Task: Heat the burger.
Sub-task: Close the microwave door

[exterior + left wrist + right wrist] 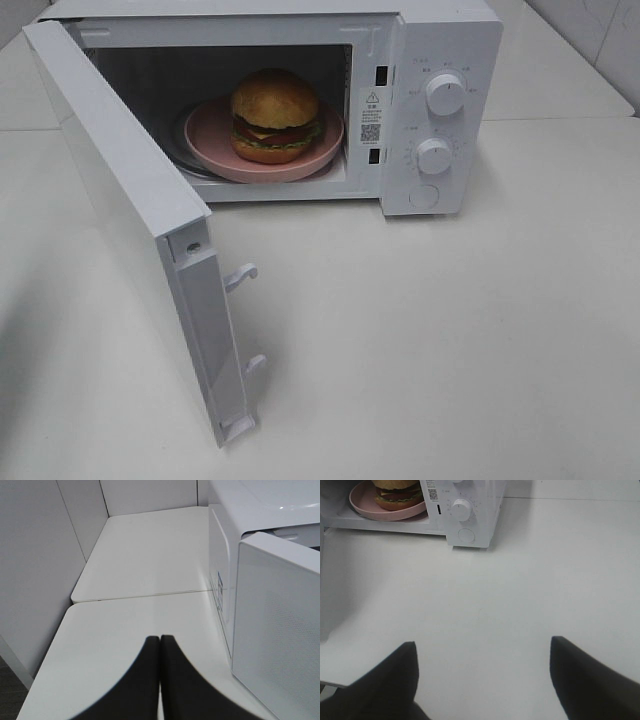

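Observation:
The burger (pixel 275 115) sits on a pink plate (pixel 215 145) inside the white microwave (pixel 440 40), whose door (pixel 130 200) stands swung wide open toward the front left. The right wrist view shows the burger (pixel 395 492) and plate (pixel 362 502) far ahead of my right gripper (pixel 482 647), which is open over bare table with nothing between its fingers. My left gripper (pixel 160 640) is shut and empty, hovering over the table beside the outer face of the microwave door (pixel 275 630). Neither gripper appears in the exterior view.
The microwave's panel carries two knobs (pixel 445 93) (pixel 433 156) and a round button (pixel 424 196). White tabletop (pixel 450 330) spreads in front of and right of the microwave. A wall panel (pixel 30 555) and the table's edge lie on the far side of the left gripper.

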`<state>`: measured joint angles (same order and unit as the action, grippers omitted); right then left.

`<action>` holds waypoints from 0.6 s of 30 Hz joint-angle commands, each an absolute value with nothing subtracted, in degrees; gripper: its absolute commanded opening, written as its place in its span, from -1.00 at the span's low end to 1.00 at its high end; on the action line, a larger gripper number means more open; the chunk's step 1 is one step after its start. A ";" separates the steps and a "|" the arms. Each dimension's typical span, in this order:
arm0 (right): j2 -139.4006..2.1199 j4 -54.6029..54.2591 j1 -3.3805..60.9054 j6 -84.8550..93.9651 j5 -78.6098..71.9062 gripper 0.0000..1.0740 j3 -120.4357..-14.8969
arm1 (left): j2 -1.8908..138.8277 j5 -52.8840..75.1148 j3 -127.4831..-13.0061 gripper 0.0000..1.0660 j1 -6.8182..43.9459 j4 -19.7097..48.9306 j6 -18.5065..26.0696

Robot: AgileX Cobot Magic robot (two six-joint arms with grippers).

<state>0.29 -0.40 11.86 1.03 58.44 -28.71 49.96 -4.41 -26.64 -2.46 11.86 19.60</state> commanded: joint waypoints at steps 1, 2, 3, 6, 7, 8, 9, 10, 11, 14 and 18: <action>1.83 -0.74 11.63 1.66 57.52 0.30 -28.59 | 52.94 -9.22 -26.47 -1.00 -1.49 12.55 19.31; 1.83 -0.74 11.63 1.66 57.52 0.30 -28.59 | 54.83 -10.43 -26.47 -1.00 0.17 12.15 19.31; 1.83 -0.74 11.63 1.66 57.52 0.30 -28.59 | 54.83 -10.43 -26.47 -1.00 0.17 12.15 19.31; 1.83 -0.74 11.63 1.66 57.52 0.30 -28.59 | 57.58 -11.97 -26.47 -1.00 3.32 10.89 19.31; 1.83 -0.74 11.63 1.66 57.52 0.30 -28.59 | 58.67 -12.78 -26.47 -1.00 4.41 10.31 19.31; 1.83 -0.74 11.63 1.66 57.52 0.30 -28.59 | 58.67 -12.78 -26.47 -1.00 4.41 10.31 19.31; 1.83 -0.74 11.63 1.66 57.52 0.30 -28.59 | 60.79 -14.61 -26.47 -1.00 6.13 9.40 19.31; 1.83 -0.74 11.63 1.66 57.52 0.30 -28.59 | 61.99 -15.76 -26.47 -1.00 6.76 9.28 19.31; 1.83 -0.74 11.63 1.66 57.52 0.30 -28.59 | 61.99 -15.76 -26.47 -1.00 6.76 9.28 19.31; 1.83 -0.74 11.63 1.66 57.52 0.30 -28.59 | 66.63 -19.48 -26.47 -1.00 9.45 9.28 19.31; 1.83 -0.74 11.63 1.66 57.52 0.30 -28.59 | 70.65 -22.63 -26.47 -1.00 11.34 9.28 19.31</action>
